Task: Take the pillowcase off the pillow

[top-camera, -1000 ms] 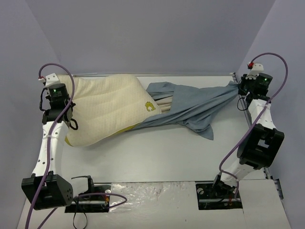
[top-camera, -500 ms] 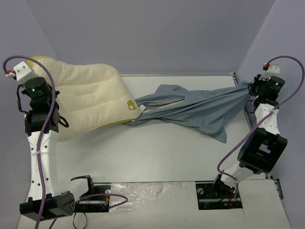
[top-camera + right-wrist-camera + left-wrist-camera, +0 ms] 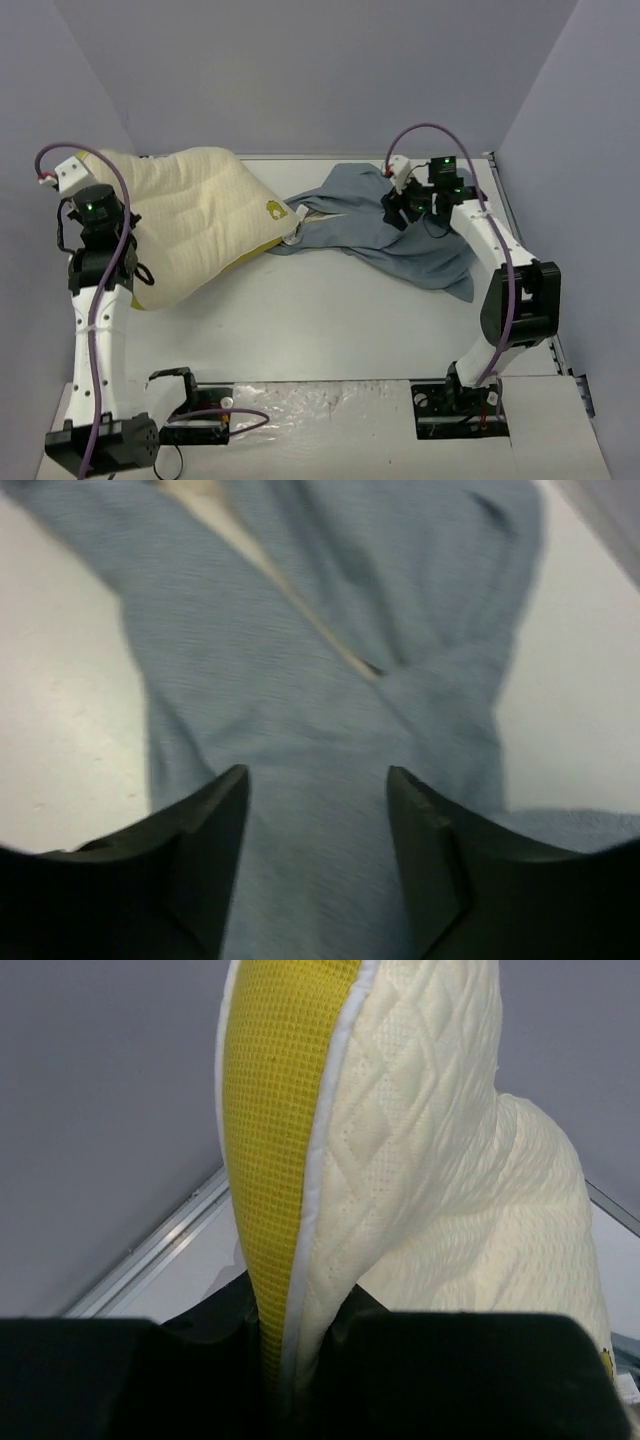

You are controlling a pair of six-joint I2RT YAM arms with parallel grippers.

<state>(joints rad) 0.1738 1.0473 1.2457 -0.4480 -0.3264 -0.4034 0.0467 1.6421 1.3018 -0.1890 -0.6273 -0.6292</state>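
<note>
The cream pillow (image 3: 190,215) lies tilted at the far left, its corner with the small yellow mark (image 3: 272,209) pointing right. My left gripper (image 3: 118,240) is shut on the pillow's (image 3: 420,1160) left edge, with the yellow trim (image 3: 265,1110) rising from between the jaws. The pillowcase (image 3: 390,230) lies crumpled on the table, grey-blue inside showing. Its left end reaches the pillow's corner; I cannot tell whether it still covers any of it. My right gripper (image 3: 402,207) hovers open over the pillowcase (image 3: 330,660), nothing between its fingers (image 3: 315,775).
The white table (image 3: 330,320) has a metal rail along its back edge (image 3: 150,1250). Purple walls close in on three sides. A crinkled plastic strip (image 3: 320,400) lies between the two arm bases at the near edge.
My right gripper opened, let go of the pillowcase and swung left from the far right corner to over the cloth, which slumped onto the table. My left arm raised the pillow slightly.
</note>
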